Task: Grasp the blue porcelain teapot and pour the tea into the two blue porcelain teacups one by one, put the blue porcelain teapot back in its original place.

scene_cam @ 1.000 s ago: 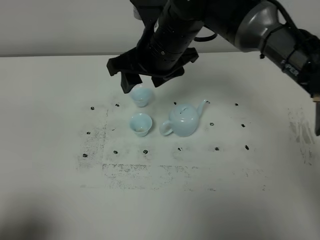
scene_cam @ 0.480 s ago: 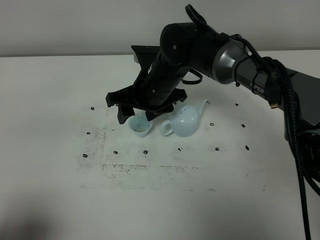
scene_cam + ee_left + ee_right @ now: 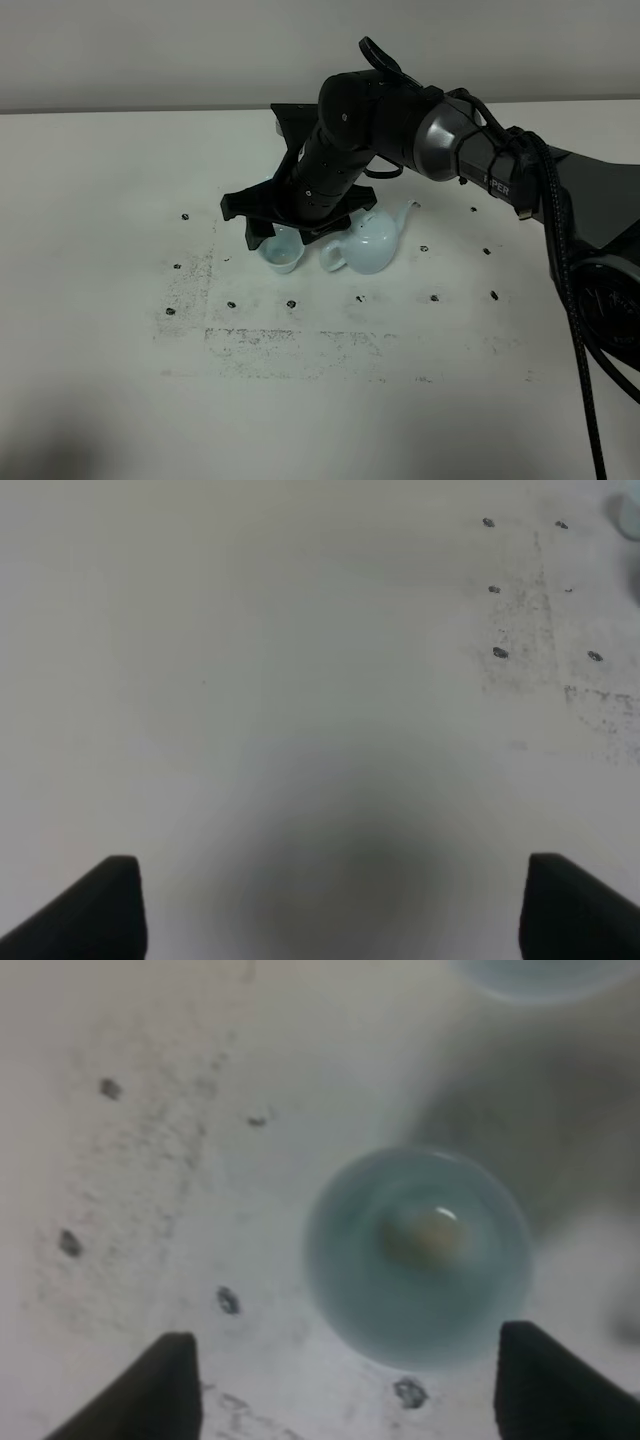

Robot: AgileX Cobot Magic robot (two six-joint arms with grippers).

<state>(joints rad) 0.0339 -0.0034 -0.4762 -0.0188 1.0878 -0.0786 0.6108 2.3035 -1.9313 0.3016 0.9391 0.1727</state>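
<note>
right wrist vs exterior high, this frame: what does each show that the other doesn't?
Right wrist only: a view straight down into a teacup with a brownish patch at its bottom, and the right gripper open, with one fingertip on each side of it. Exterior high only: the blue porcelain teapot upright beside that cup, and the dark arm reaching in over the cup. Shared: that teacup and the white table with its black marks.

Glossy glazed teapot, glossy glazed teacup, matt scuffed white table, matt black arm
</note>
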